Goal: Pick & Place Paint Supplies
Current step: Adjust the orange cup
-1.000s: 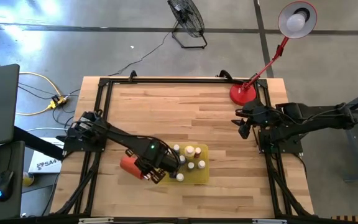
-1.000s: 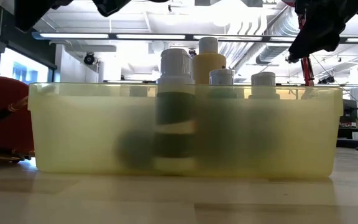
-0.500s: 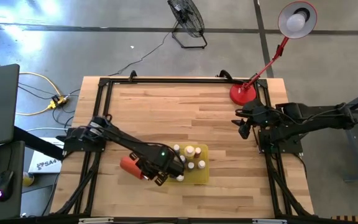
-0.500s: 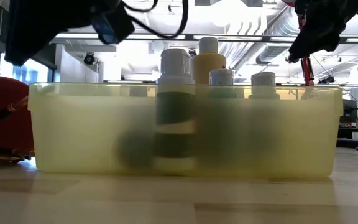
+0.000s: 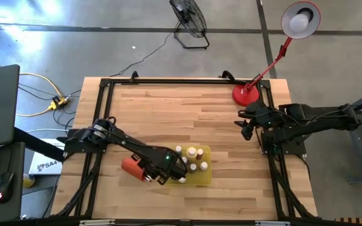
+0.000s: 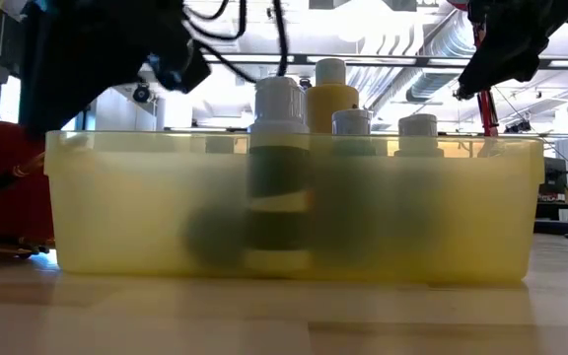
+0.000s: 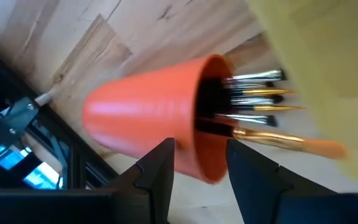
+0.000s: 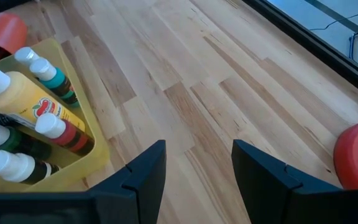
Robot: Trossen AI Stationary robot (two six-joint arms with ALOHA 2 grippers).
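Observation:
A red cup [image 7: 148,118] lies on its side on the table, just left of the yellow tray [image 5: 205,179]. Thin paintbrushes [image 7: 253,99] stick out of its mouth toward the tray wall [image 7: 328,50]. Several pale-capped paint bottles [image 5: 192,152] stand upright in the tray, and their caps [image 6: 279,108] rise above its rim. My left gripper [image 7: 197,180] is open and points steeply down over the cup's mouth end, one finger on each side of the rim. I see no touch. My right gripper [image 8: 197,186] waits open above the table's right side [image 5: 247,129].
A red lamp base [image 5: 245,94] stands at the far right corner. Black frame rails [image 5: 102,113] run along the table's edges. Bare wood [image 5: 181,113] lies across the middle and far half. The tray wall is close beside the cup's mouth.
My left gripper has come down toward the red cup and a little toward the tray. In the low view its dark arm has sunk into the picture above the cup. Cup, tray and bottles have stayed put.

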